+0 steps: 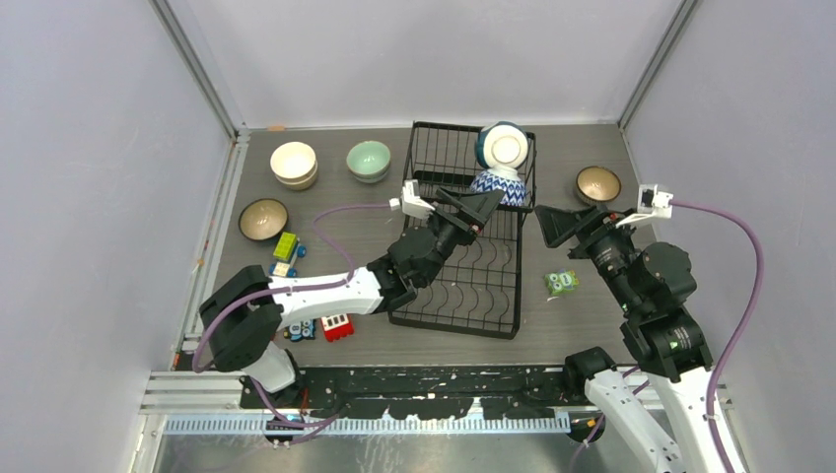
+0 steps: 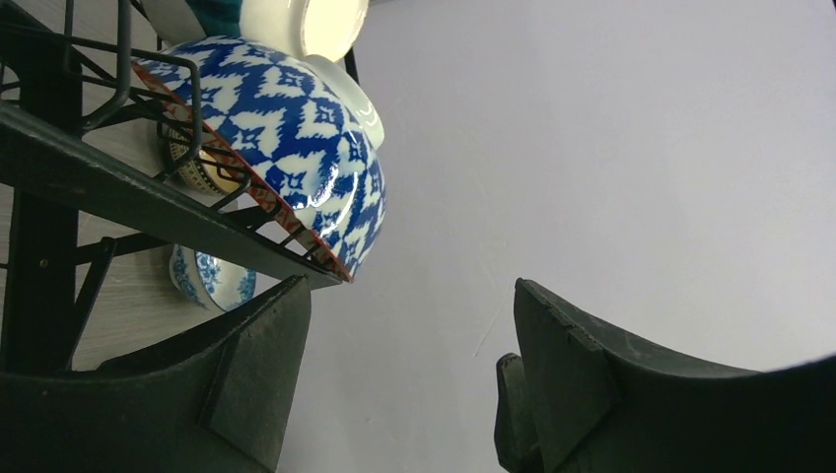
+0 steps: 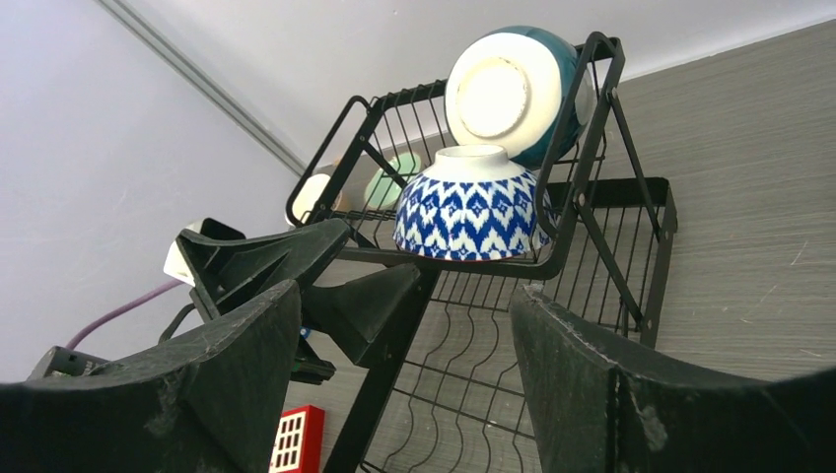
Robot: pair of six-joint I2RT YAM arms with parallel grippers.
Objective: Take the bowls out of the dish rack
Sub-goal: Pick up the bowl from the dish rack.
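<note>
The black wire dish rack (image 1: 453, 328) stands mid-table. In its raised upper basket a blue-and-white bowl (image 1: 498, 187) lies upside down, and a dark teal bowl (image 1: 503, 146) rests on its side behind it. My left gripper (image 1: 480, 205) is open at the basket's front rail, just left of the blue-and-white bowl (image 2: 296, 128), with nothing between its fingers (image 2: 409, 291). Below the rail (image 2: 118, 197) a second blue-patterned bowl (image 2: 212, 281) shows. My right gripper (image 1: 552, 222) hangs open and empty right of the rack, facing both basket bowls (image 3: 473, 212).
On the table left of the rack sit a cream bowl (image 1: 294, 163), a pale green bowl (image 1: 369, 160) and a brown bowl (image 1: 263, 219). Another brown bowl (image 1: 598, 183) sits at the right. Toy blocks (image 1: 337, 326) lie near the left arm, and a green item (image 1: 562, 283) lies right of the rack.
</note>
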